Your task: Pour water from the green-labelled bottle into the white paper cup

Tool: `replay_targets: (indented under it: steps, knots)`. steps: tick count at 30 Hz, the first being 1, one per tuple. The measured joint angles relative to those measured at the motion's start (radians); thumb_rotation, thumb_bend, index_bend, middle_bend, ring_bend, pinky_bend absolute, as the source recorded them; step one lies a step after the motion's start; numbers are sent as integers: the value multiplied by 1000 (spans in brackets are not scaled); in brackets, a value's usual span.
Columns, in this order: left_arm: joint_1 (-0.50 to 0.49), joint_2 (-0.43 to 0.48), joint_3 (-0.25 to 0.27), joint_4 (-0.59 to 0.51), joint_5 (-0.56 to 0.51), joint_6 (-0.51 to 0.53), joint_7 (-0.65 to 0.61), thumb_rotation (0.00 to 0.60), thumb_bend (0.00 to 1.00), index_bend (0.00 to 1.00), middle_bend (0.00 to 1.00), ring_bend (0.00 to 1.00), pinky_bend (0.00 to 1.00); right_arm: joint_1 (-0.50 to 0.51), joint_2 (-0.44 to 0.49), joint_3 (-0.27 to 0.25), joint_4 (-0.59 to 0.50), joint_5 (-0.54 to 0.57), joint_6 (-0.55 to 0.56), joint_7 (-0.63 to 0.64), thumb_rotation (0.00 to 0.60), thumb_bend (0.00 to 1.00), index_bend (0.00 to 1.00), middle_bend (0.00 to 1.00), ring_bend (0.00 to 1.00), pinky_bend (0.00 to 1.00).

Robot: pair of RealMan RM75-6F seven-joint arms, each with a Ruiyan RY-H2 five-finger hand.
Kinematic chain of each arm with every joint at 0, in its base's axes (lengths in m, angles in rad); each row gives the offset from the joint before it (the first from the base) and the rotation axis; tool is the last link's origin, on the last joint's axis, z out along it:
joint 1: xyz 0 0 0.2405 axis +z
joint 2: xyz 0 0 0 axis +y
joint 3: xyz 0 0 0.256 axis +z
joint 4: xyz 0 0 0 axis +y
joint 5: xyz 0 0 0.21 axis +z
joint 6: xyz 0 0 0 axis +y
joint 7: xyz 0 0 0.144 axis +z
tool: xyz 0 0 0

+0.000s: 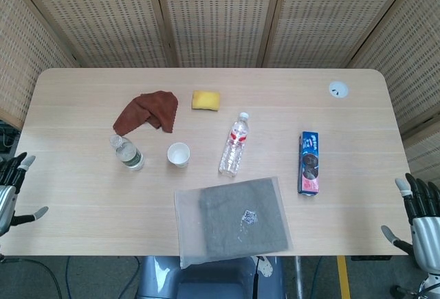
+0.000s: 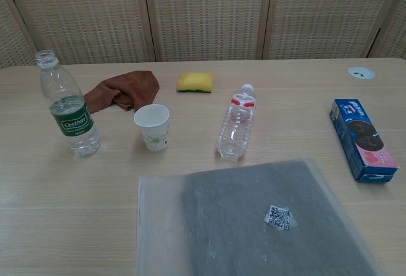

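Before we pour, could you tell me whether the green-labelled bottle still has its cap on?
No, the green-labelled bottle stands upright with its neck open and no cap.

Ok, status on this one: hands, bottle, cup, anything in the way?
Left hand and right hand open, off the table edges. Green-labelled bottle upright, uncapped, untouched. White paper cup upright beside it. Nothing between them.

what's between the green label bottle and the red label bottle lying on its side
The white paper cup stands upright between the green-labelled bottle and the red-labelled bottle, apart from both. The chest view shows it best.
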Motion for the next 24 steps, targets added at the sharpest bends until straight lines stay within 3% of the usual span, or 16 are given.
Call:
replay_targets:
  steps: [5, 14, 18, 24]
  knots:
    - [-111, -75, -22, 215, -1, -147, -237, 600, 26, 0, 0, 0, 0, 11, -8, 6, 3, 27, -33, -22, 600, 0, 22, 0, 0, 0]
    - [-277, -272, -17, 597, 47, -312, -692, 600, 0, 0, 0, 0, 0, 27, -25, 20, 8, 71, -71, -61, 600, 0, 22, 0, 0, 0]
    - [-338, -351, -9, 669, 49, -397, -827, 600, 0, 0, 0, 0, 0, 29, -29, 21, 10, 80, -78, -66, 600, 0, 22, 0, 0, 0]
    - [-392, -422, 9, 719, 53, -452, -912, 600, 0, 0, 0, 0, 0, 30, -29, 22, 15, 87, -83, -61, 600, 0, 22, 0, 0, 0]
